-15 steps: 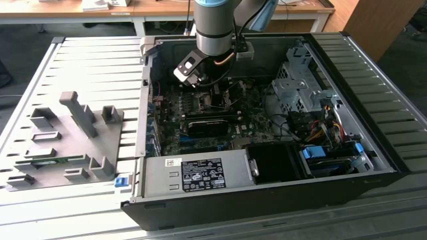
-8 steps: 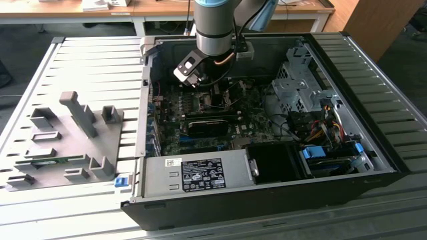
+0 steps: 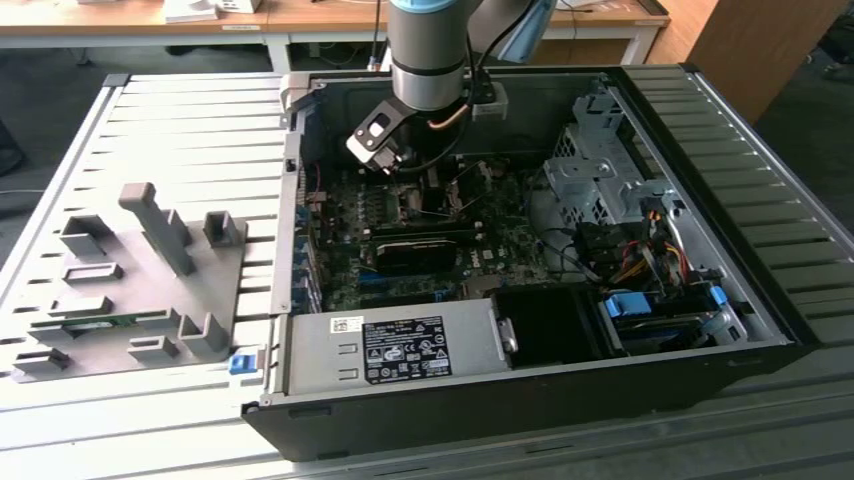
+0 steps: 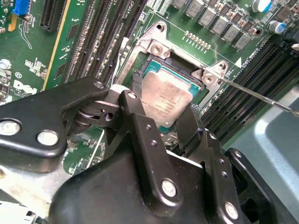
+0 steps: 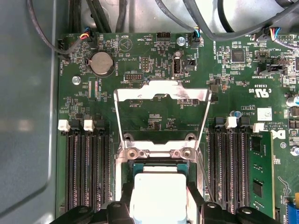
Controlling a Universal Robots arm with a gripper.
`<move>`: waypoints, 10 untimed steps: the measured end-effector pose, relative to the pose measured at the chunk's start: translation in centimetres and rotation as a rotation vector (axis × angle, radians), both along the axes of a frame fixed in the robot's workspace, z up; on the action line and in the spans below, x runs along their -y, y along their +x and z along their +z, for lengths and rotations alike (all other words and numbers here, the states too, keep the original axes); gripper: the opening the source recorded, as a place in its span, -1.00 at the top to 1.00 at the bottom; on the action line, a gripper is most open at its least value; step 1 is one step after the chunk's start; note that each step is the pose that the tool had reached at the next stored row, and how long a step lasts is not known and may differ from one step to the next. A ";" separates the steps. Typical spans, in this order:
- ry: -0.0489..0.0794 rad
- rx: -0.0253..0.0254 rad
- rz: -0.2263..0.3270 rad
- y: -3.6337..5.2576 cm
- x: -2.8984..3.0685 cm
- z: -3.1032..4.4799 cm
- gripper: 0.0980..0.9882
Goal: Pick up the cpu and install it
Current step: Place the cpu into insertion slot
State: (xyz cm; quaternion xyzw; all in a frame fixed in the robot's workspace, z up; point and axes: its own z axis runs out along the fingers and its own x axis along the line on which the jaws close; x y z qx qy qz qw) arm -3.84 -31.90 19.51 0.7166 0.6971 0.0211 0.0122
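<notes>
"Where was the cpu (image 4: 166,95)?"
"Directly over the open socket (image 4: 156,46), whose metal frame (image 5: 161,95) was swung back."
"And the gripper (image 4: 161,119)?"
"Its jaws were narrowed onto the cpu, one against each opposite edge, holding it at the socket."

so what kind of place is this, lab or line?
Probably a lab or workshop bench, not a line: one open computer case lies on a slatted metal table, a grey fixture sits beside it, desks stand behind. The gripper holds the cpu inside the case.
</notes>
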 end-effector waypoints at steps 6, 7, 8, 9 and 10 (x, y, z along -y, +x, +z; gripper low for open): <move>0.000 -0.0002 0.006 0.05 0.01 -0.01 0.03; 0.000 -0.0001 0.009 0.05 0.00 -0.04 0.03; 0.000 -0.0002 0.009 0.05 0.00 -0.07 0.03; 0.000 -0.0003 0.010 0.05 0.01 -0.09 0.03; 0.000 -0.0004 0.010 0.05 0.01 -0.11 0.03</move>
